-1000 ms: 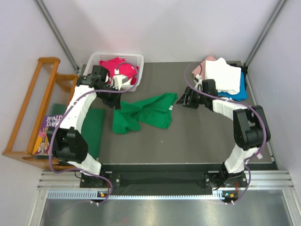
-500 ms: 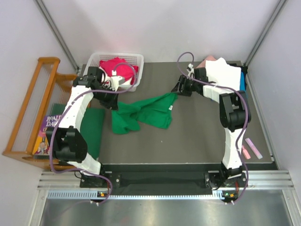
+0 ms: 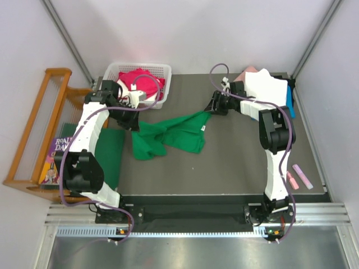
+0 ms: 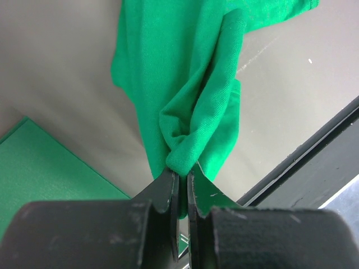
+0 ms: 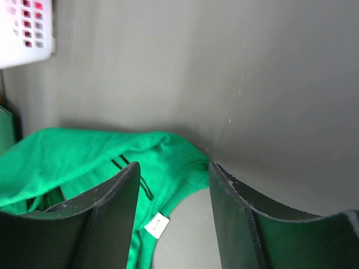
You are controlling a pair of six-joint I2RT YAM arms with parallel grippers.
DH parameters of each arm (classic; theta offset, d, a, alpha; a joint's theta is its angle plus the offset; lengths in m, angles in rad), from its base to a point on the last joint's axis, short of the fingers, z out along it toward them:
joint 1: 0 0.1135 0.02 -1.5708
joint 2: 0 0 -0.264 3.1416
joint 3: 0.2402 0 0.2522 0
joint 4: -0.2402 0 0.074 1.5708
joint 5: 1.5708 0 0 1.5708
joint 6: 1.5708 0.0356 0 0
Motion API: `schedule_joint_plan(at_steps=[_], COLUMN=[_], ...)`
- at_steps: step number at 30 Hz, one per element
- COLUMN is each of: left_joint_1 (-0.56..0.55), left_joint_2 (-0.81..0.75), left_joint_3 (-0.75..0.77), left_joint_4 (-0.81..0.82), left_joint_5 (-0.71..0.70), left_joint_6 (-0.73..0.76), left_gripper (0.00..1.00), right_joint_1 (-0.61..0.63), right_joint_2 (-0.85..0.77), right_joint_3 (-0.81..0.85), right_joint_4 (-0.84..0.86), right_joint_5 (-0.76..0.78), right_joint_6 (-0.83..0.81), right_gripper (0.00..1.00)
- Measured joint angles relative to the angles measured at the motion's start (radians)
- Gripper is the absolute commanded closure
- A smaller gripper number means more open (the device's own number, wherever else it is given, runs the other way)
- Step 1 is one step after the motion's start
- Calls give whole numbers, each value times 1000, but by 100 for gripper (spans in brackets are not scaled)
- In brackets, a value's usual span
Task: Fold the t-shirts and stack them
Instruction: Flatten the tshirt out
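My left pincer [image 4: 180, 171] is clamping a bunched fold of the bright green t-shirt [image 4: 185, 73], its two jaws pressed almost together with only the cloth between them, and the fabric is hanging away from the fingertips in a thick twisted ridge. My right pincer [image 5: 174, 168] is standing with its jaws spread wide and nothing between them, hovering over the far right end of the same shirt; I cannot tell whether the fingertips are touching the cloth. Just beneath that gap the shirt's small white label [image 5: 156, 225] is lying on the edge of the fabric. From above, the green shirt [image 3: 174, 133] is stretching in a crumpled band across the dark table [image 3: 235, 162] between my left pincer [image 3: 130, 115] and my right pincer [image 3: 216, 105]. Beside my left pincer, the darker green mat [image 4: 39, 162] is lying flat at the table's left edge. Behind my left arm a white basket [image 3: 162, 70] is holding a red-magenta t-shirt [image 3: 137, 78]. At the far right corner a white t-shirt [image 3: 266, 89] is lying on top of a blue one [image 3: 289, 106], with a pink one [image 3: 249, 71] peeking out behind. A wooden rack [image 3: 33, 129] is standing off the table's left side.
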Motion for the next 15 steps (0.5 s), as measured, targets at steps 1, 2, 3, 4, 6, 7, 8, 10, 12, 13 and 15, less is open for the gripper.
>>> schedule_joint_plan(at_steps=[1, 2, 3, 4, 6, 7, 8, 10, 12, 13, 15], left_joint_1=[0, 0, 0, 0, 0, 0, 0, 0, 0, 0, 0], left_joint_2=[0, 0, 0, 0, 0, 0, 0, 0, 0, 0, 0], left_joint_3=[0, 0, 0, 0, 0, 0, 0, 0, 0, 0, 0], left_joint_4=[0, 0, 0, 0, 0, -1, 0, 0, -1, -1, -2], left_joint_5=[1, 3, 5, 7, 11, 11, 13, 18, 20, 22, 22], left_joint_6=[0, 0, 0, 0, 0, 0, 0, 0, 0, 0, 1], left_gripper=[98, 98, 98, 98, 98, 98, 98, 98, 98, 98, 98], right_joint_1=[0, 0, 0, 0, 0, 0, 0, 0, -5, -9, -15], right_joint_2=[0, 0, 0, 0, -3, -4, -5, -9, -13, -13, -13], right_joint_3=[-3, -6, -12, -18, -24, -25, -25, -25, -25, -24, -21], right_joint_4=[0, -5, -8, -12, -10, -13, -15, -24, -31, -33, -37], right_joint_5=[0, 0, 1, 0, 0, 1, 4, 15, 27, 29, 29], right_joint_6=[-5, -9, -14, -17, -27, -35, -43, -62, -74, -76, -76], right_gripper=[48, 49, 48, 48, 48, 48, 48, 48, 48, 48, 49])
